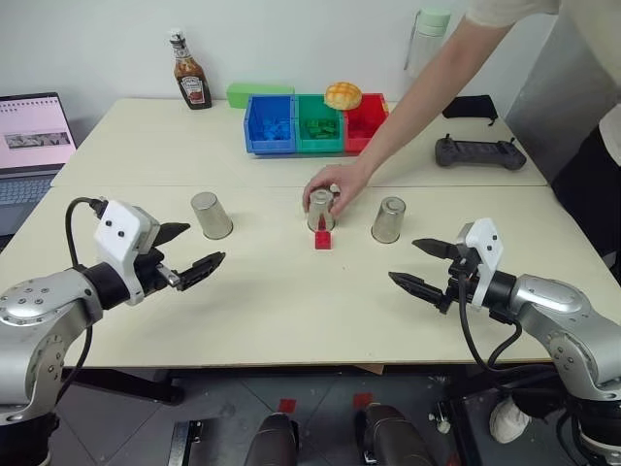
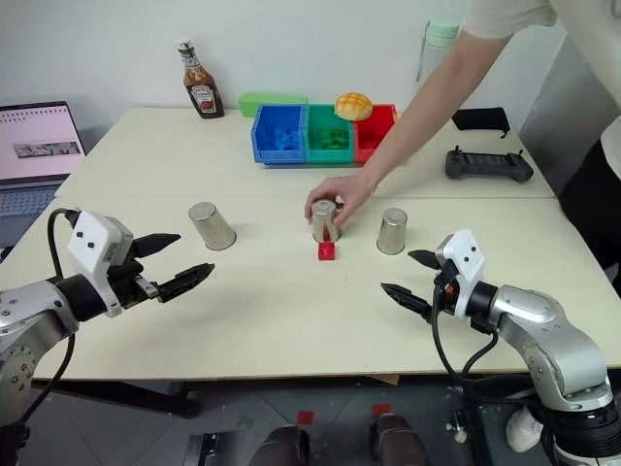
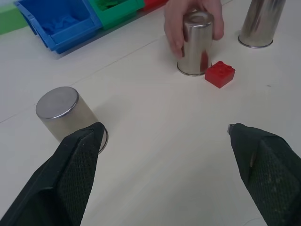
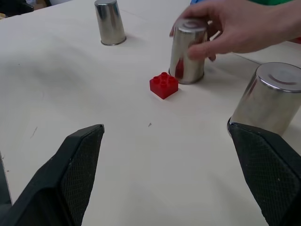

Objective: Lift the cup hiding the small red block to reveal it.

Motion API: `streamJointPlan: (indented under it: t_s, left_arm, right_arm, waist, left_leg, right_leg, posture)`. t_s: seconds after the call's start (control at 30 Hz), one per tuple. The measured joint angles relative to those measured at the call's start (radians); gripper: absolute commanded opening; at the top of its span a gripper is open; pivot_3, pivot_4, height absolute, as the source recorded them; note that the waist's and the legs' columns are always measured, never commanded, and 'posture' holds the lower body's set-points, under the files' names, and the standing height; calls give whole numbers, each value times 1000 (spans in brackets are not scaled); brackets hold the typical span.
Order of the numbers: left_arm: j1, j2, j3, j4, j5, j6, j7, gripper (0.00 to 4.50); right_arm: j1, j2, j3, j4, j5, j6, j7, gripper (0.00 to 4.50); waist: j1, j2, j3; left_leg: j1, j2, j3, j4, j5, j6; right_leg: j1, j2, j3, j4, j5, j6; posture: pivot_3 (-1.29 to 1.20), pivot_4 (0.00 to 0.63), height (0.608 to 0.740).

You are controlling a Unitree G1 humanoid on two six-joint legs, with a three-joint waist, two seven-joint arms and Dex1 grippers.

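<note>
Table (image 1: 291, 301): red block (image 1: 322, 240) btwn end effectors

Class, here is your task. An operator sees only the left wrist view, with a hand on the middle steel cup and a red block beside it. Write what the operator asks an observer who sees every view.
Operator: Where is the right gripper?
Observer: It hovers over the table in front of the right cup, fingers open and empty.
Operator: Where does the hand on the middle cup come from?
Observer: A person's arm reaches in from the far right, across the table.
</note>
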Motion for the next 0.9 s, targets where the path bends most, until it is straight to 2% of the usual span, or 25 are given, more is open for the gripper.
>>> streamJointPlan:
  t_s: [0.9]
  left_arm:
    - [-1,13,-25,13,20,-1,-20,4500]
  right_arm:
    - [3,0,-2,-24,3,13,-23,4494]
  waist:
    - [0,0,0]
  left_leg:
    - [0,0,0,0,0,0]
  right_leg:
    - [0,0,0,0,0,0]
  posture:
    - [0,150,740]
